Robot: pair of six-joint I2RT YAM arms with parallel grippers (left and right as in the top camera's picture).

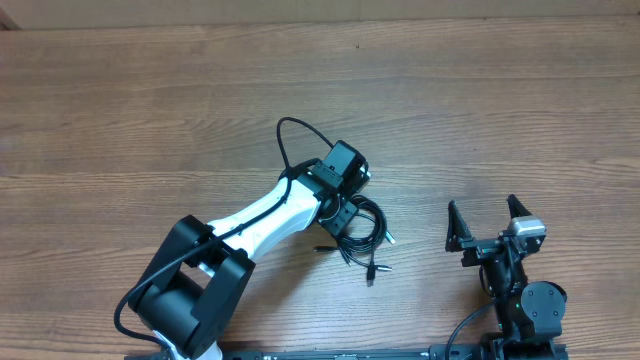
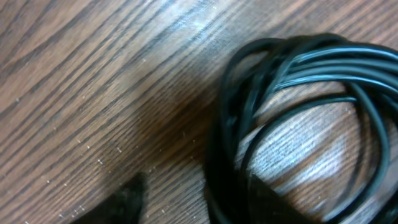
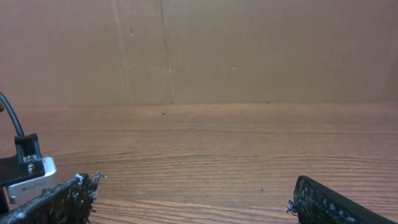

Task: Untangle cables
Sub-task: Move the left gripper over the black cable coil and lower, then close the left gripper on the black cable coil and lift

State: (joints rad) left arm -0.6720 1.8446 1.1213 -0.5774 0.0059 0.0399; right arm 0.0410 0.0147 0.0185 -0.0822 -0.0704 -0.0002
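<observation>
On the brown wooden table (image 1: 150, 100) we see tangled thin black cables (image 1: 362, 228) mid-frame, the left gripper (image 2: 196, 202) straddling them, whether clamped we cannot tell, the right gripper (image 1: 482, 204) gaping.

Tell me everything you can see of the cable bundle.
The cables are thin, glossy black cords looped into a loose, overlapping coil that lies flat on the wooden table, near its middle. A few ends trail out toward the robot's side, tipped with small plugs. The left gripper hangs over the coil's edge, its fingers straddling several strands. Bare wood shows between one finger and the cords, so no grip is visible.
</observation>
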